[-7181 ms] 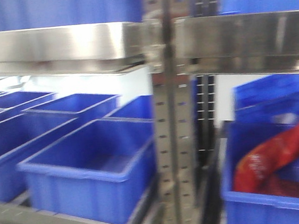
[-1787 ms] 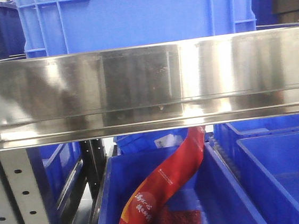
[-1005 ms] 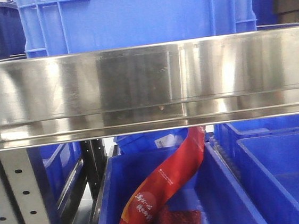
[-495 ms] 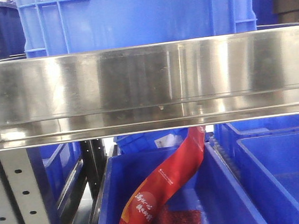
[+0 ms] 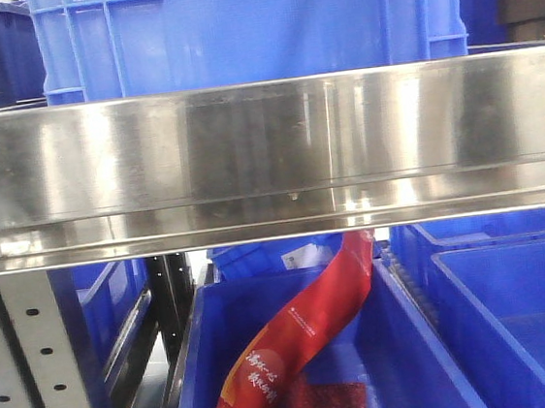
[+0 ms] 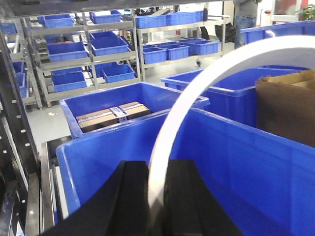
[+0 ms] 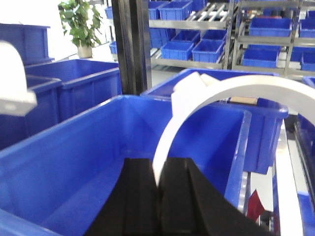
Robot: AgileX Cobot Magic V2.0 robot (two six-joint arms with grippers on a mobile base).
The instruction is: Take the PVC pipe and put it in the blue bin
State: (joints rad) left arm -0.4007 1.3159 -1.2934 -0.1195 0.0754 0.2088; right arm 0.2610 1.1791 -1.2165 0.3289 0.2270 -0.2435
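Front view. A stainless shelf beam [image 5: 265, 136] crosses the frame, with a blue crate [image 5: 253, 21] standing on the level above it. Below the beam, a red packet [image 5: 305, 327] leans diagonally inside a lower bin [image 5: 249, 304]. A perforated upright [image 5: 22, 367] stands at the left. This view takes in shelving and stock only; the arms and the pipe appear in the wrist views alone.

Left wrist view. The left gripper [image 6: 156, 169] has its black fingers pressed against both faces of a white PVC pipe [image 6: 221, 63]. The pipe rises from the grip and arcs rightward out of frame, seen against the inside of a blue bin [image 6: 246, 157]. Only this view shows a neighbouring bin [image 6: 162, 96] holding a taped cardboard box [image 6: 110, 114], and a brown carton [image 6: 285, 108] at the right edge.

Right wrist view. The right gripper [image 7: 158, 169] is likewise clamped on a white curved pipe [image 7: 246, 87], which arches to the right over a deep blue bin [image 7: 74, 162]. Whether the two grippers hold one piece or two cannot be told. Only this view shows a potted plant [image 7: 78, 24], a black post [image 7: 130, 44] and a blurred white object [image 7: 12, 78] at the left edge.
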